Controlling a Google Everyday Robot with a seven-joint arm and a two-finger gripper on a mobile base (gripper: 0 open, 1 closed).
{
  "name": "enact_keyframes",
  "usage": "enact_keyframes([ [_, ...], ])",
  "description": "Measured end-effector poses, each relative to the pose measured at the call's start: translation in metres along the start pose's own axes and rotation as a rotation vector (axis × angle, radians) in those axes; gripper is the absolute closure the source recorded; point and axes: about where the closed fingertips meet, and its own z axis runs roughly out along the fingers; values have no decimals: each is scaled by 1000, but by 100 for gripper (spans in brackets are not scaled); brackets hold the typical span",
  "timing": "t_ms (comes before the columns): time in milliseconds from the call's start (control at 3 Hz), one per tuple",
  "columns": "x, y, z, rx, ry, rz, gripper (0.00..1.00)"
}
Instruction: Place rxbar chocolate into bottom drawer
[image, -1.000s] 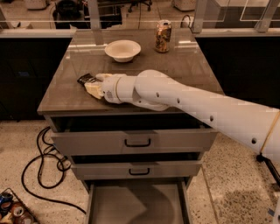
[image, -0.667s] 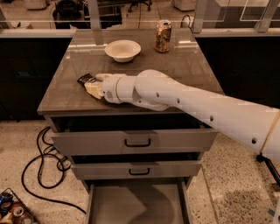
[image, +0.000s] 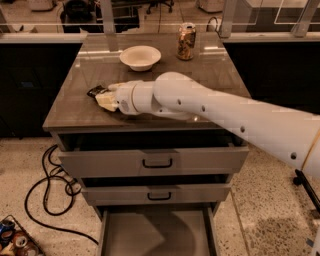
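Rxbar chocolate (image: 96, 91) on tabletop (image: 220, 75), gripper (image: 106, 99) at it, unmoved; hold cannot be told. Bottom drawer (image: 155, 235) stands open.

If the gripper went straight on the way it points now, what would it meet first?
Most likely the rxbar chocolate: the gripper, low over the cabinet top, points left, and the bar lies right in front of it. Whether they already touch is unclear.
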Motion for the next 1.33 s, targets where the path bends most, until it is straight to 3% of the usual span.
enact_keyframes([
  [667, -43, 23, -37, -32, 158, -49, 100],
  [1333, -56, 71, -85, -10, 190, -106, 100],
])
